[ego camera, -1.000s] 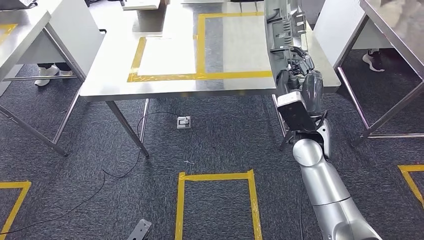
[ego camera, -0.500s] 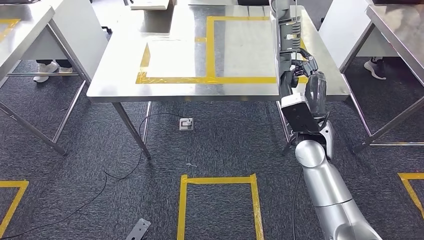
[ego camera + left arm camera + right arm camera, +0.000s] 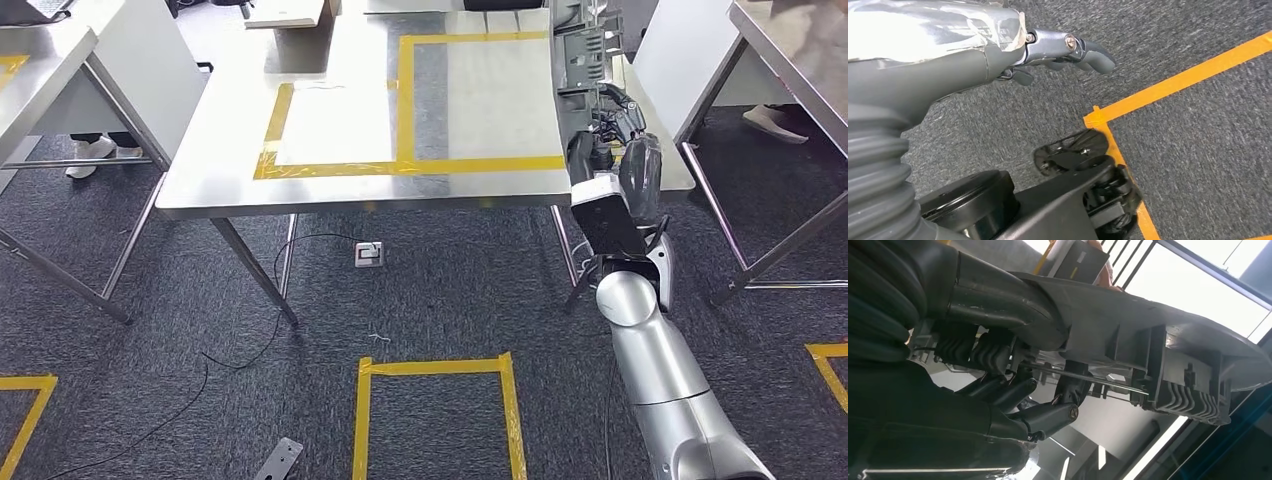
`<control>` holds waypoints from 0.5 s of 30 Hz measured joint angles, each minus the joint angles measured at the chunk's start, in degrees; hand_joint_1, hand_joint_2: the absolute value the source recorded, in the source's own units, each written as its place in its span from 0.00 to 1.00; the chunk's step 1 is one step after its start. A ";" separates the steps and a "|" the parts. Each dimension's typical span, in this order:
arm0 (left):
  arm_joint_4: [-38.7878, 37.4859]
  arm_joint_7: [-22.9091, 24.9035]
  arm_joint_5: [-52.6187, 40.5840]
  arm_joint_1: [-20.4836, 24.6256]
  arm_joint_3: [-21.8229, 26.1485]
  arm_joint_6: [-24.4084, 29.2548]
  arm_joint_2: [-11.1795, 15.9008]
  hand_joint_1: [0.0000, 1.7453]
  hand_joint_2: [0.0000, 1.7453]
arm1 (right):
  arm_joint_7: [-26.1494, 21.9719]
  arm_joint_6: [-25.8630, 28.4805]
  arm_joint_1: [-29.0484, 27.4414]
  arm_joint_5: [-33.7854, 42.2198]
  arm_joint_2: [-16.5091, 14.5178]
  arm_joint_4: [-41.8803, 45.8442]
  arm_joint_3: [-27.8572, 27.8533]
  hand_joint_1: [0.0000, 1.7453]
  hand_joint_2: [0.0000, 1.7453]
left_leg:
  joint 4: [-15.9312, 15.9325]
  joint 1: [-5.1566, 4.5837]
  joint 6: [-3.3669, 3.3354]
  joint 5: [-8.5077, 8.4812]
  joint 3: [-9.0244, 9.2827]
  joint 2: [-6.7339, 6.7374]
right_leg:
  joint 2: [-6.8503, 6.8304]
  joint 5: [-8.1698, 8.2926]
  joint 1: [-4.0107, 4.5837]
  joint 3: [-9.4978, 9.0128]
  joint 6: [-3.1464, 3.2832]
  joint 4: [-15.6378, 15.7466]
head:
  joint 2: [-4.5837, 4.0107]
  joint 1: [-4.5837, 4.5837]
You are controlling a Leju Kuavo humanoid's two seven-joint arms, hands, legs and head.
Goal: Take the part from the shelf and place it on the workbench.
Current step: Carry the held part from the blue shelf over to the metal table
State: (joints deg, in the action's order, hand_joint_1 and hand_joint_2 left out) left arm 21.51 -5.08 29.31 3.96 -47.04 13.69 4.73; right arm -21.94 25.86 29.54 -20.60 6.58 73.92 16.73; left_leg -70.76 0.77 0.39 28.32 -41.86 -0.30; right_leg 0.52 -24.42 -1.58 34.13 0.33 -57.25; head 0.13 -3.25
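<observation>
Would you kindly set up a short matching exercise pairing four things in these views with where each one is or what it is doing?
Things:
1. right hand
2. grey part
3. yellow tape rectangle
4. white floor box

Places or states:
A. stuck on the workbench top
B. on the carpet under the workbench
C. grips the part
D. held upright at the workbench's right end

Pairs: 1-C, 2-D, 3-A, 4-B

Floor socket [image 3: 369, 252], black cable [image 3: 215, 350], taped square [image 3: 437, 410].

1 part [image 3: 583, 48], 3 steel tables [image 3: 330, 190], 2 hands [image 3: 610, 130].
</observation>
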 joint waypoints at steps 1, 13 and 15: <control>0.00 0.01 0.00 0.00 -0.03 -0.01 0.01 0.00 1.00 | -0.02 0.00 0.00 0.04 -0.02 0.00 -0.04 1.00 1.00 | 4.32 -0.06 -0.32 -2.66 1.75 0.00 | 0.09 -0.27 0.01 -0.45 -0.12 0.04 | 0.00 0.01; -0.32 0.11 0.09 0.46 -0.48 -0.10 -0.01 0.00 1.00 | -0.67 0.05 0.47 0.23 -0.16 -0.97 -0.23 1.00 1.00 | 14.87 -0.77 -3.41 -5.00 7.84 -0.02 | -0.12 -6.73 0.19 8.83 -1.54 -16.85 | -0.01 0.16; -0.38 0.11 0.08 0.47 -0.50 -0.14 -0.06 0.00 1.00 | -0.72 0.07 0.47 0.25 -0.12 -1.20 -0.23 1.00 1.00 | 14.64 -0.75 -3.26 -4.47 8.29 -0.19 | -0.18 -4.34 0.14 8.43 -2.51 -14.25 | -0.01 0.16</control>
State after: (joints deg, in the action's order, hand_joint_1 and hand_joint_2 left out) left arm 21.13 -4.96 29.39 4.43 -47.53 13.55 4.67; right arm -22.67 25.93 30.01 -20.35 6.46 72.72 16.50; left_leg -56.12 0.02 -2.86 23.85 -33.57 -0.49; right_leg 0.34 -28.76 -1.44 42.56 -2.18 -71.50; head 0.12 -3.09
